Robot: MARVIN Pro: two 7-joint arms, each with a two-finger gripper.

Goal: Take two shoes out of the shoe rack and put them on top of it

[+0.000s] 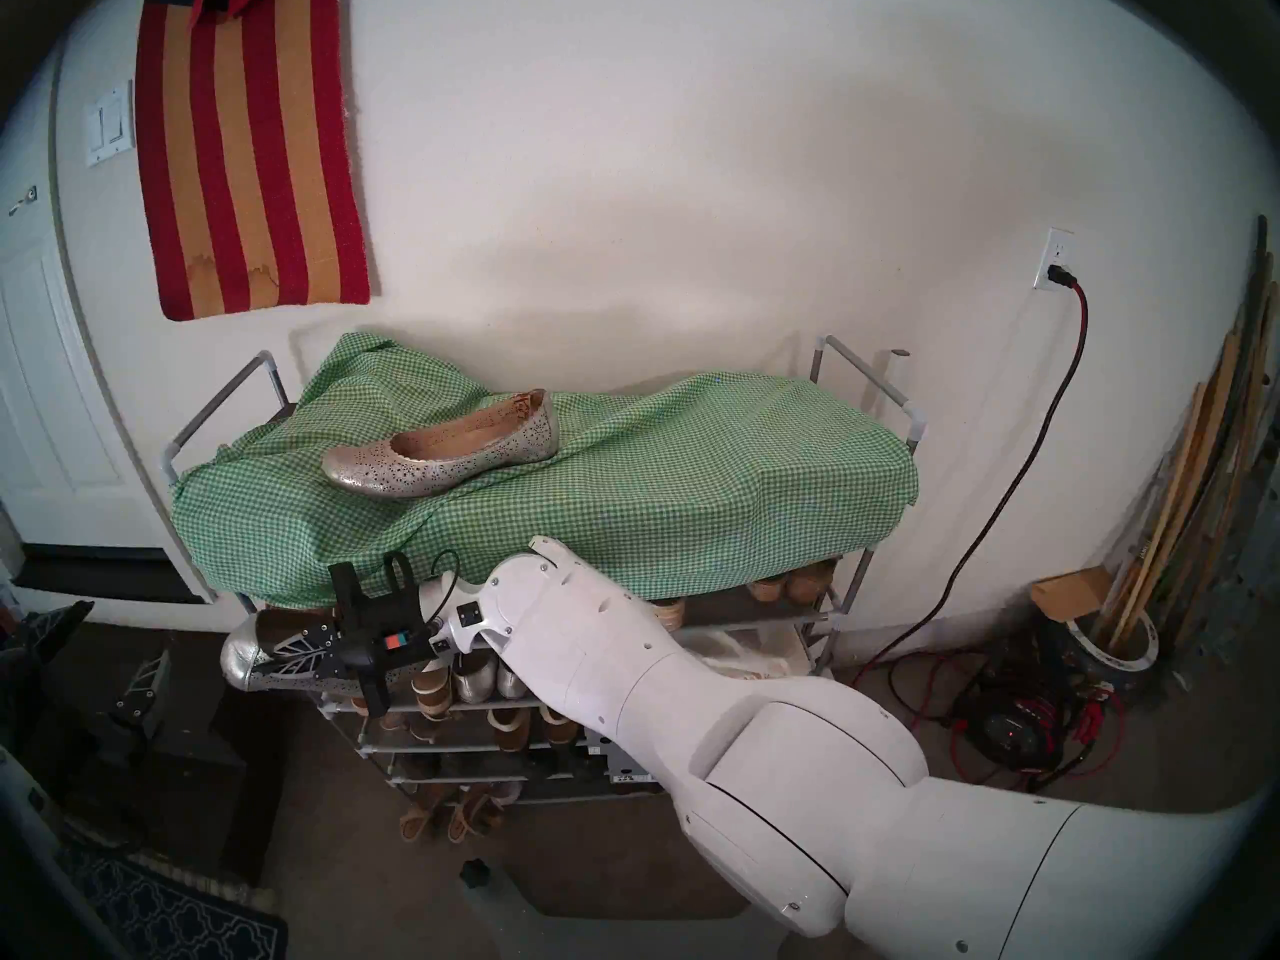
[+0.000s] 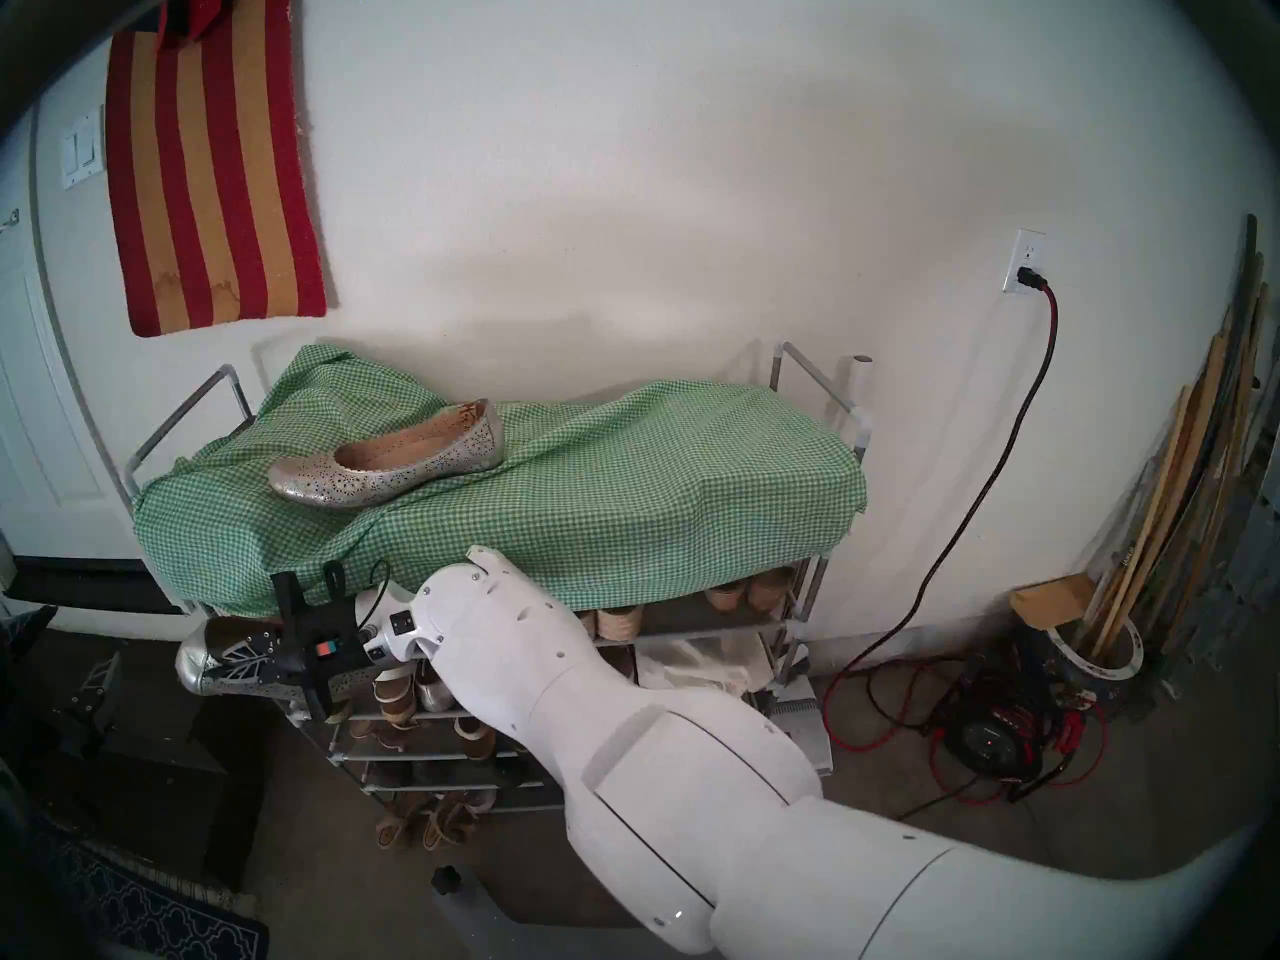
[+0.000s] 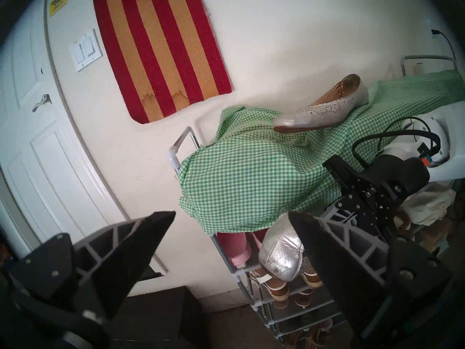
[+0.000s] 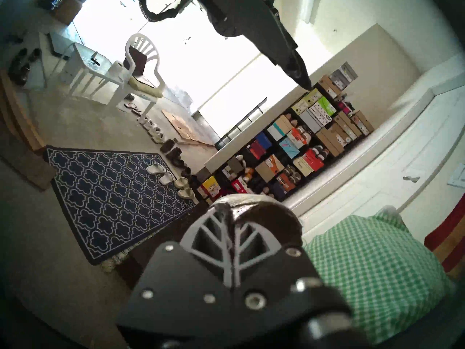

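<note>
At far left the left tool (image 3: 226, 240) hangs spread wide and empty. Just right of it, the right tool (image 1: 294, 650) is clenched on the second shoe (image 1: 242, 657), long axis level, toe leftward, below the shoe rack's (image 1: 828, 612) gingham cloth (image 1: 658, 494). The first shoe (image 1: 443, 463) lies above on that cloth, so the lift goes up and rightward.

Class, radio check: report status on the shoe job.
Right gripper shut on second shoe, clear of rack. Left gripper open, empty. First shoe on top. Nothing blocking.
</note>
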